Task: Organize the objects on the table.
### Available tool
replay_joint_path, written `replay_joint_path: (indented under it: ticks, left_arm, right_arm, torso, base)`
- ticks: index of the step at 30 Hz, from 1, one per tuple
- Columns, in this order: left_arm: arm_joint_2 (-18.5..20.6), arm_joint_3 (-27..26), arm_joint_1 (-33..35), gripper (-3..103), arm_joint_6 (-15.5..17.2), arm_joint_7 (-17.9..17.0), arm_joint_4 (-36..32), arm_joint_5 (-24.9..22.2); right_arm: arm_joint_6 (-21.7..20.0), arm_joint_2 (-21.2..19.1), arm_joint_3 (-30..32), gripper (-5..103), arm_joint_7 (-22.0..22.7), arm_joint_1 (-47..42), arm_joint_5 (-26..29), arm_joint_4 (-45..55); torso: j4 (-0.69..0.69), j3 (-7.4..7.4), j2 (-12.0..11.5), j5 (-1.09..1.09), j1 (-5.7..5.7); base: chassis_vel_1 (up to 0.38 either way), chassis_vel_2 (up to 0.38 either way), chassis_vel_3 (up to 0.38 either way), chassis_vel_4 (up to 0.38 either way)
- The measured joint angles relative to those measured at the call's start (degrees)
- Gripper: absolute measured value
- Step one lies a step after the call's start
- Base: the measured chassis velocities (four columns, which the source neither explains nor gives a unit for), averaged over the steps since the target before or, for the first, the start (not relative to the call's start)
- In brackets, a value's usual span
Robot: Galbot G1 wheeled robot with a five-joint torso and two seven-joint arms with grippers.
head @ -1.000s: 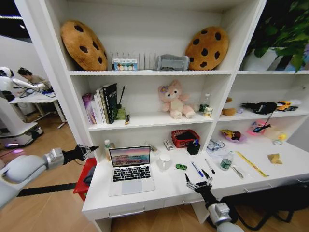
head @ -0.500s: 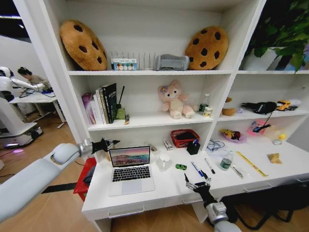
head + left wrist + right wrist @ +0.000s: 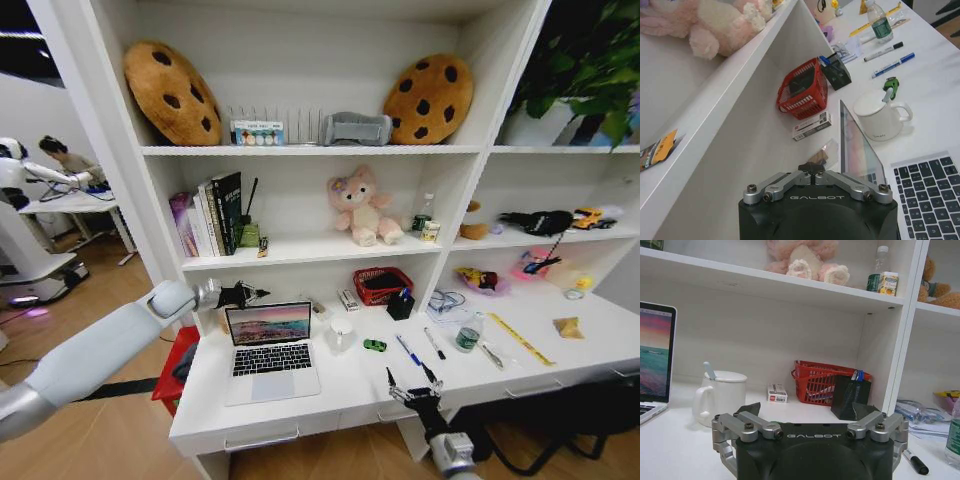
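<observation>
1. A long white desk [image 3: 300,405] is built into white shelving, with plush toys and cookie-shaped cushions on the shelves above.
2. A silver laptop [image 3: 270,352] stands open near the desk's left end. A white mug [image 3: 341,334] sits just beside it on the right, then a tiny green toy car [image 3: 375,345].
3. Farther right lie a blue pen [image 3: 407,350] and a black pen [image 3: 434,343], a green-labelled bottle [image 3: 468,333], a yellow ruler [image 3: 520,339] and a tan scrap [image 3: 570,327].
4. A red basket [image 3: 383,285] stands at the back of the desk.
5. The left gripper [image 3: 250,294] hovers just above the laptop's upper left corner. In the left wrist view its fingers are drawn in together, holding nothing.
6. The right gripper [image 3: 414,389] hangs at the desk's front edge, below the pens. Its fingers are spread wide, empty.
</observation>
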Motion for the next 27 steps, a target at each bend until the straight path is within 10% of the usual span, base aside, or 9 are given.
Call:
replay_joint_path:
  ticks: [27]
  left_arm:
    - [0.37,4.73,-5.71,0,1.47,10.36,-1.59,1.78]
  right_arm:
    - [4.84,-1.14,6.31,100,-1.31,-3.50,3.64,-1.99]
  torso:
    - [0.00,0.00,0.01,0.00,0.00]
  base:
    - [0.000,0.000,0.000,0.000]
